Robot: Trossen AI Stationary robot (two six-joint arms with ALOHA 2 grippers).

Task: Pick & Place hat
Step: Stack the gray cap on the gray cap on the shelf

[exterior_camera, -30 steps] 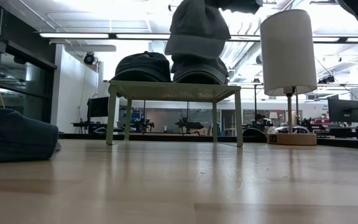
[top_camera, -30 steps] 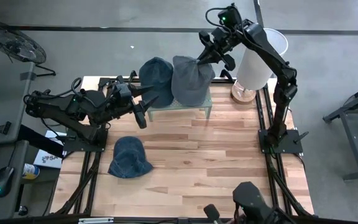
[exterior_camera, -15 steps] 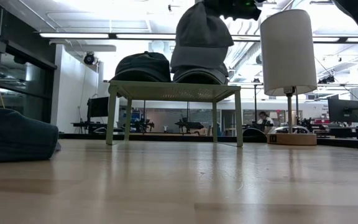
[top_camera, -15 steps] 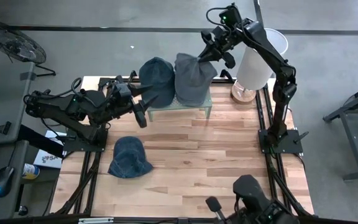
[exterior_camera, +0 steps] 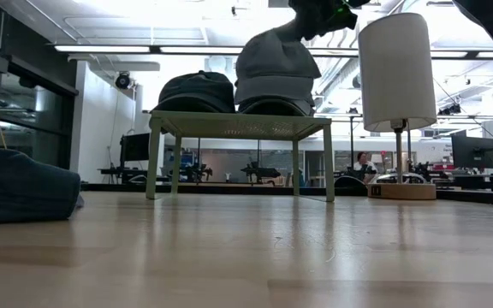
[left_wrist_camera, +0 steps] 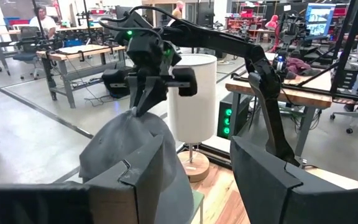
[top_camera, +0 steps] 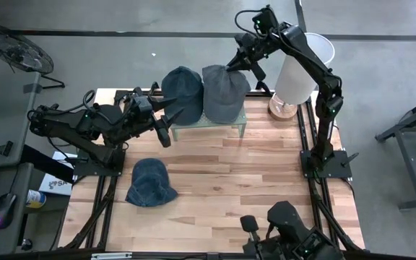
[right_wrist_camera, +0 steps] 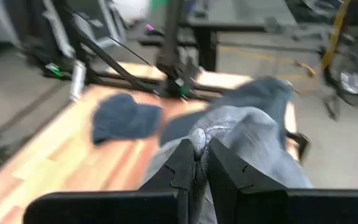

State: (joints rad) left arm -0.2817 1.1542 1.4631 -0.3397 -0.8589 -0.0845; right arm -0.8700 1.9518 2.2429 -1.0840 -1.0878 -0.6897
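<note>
1. The grey hat (top_camera: pixel 224 92) hangs from my right gripper (top_camera: pixel 235 66), whose fingers are pinched tight on a fold of fabric at its crown; its body droops straight below the grip, long axis near vertical.
2. In the low view the grey hat's lower edge looks to be touching the dark hat (exterior_camera: pixel 270 104) lying under it on the small green stand (exterior_camera: pixel 240 125), though I cannot tell whether it rests there or just brushes it.
3. In the high view the stand sits at 12 o'clock on the bench (top_camera: pixel 266 180), and the grey hat covers its 3 o'clock half.
4. Just beside it, toward 9 o'clock, a dark blue hat (top_camera: pixel 180 88) sits on the same stand.
5. My left gripper (top_camera: pixel 167 124) waits partly open and empty, near the stand at its 8 o'clock corner; the right arm is plainly the one on the job.
6. A third, denim-blue hat (top_camera: pixel 152 183) lies on the bench toward 7 o'clock, well apart.
7. A white lamp (top_camera: pixel 297 68) stands at 3 o'clock of the stand.
</note>
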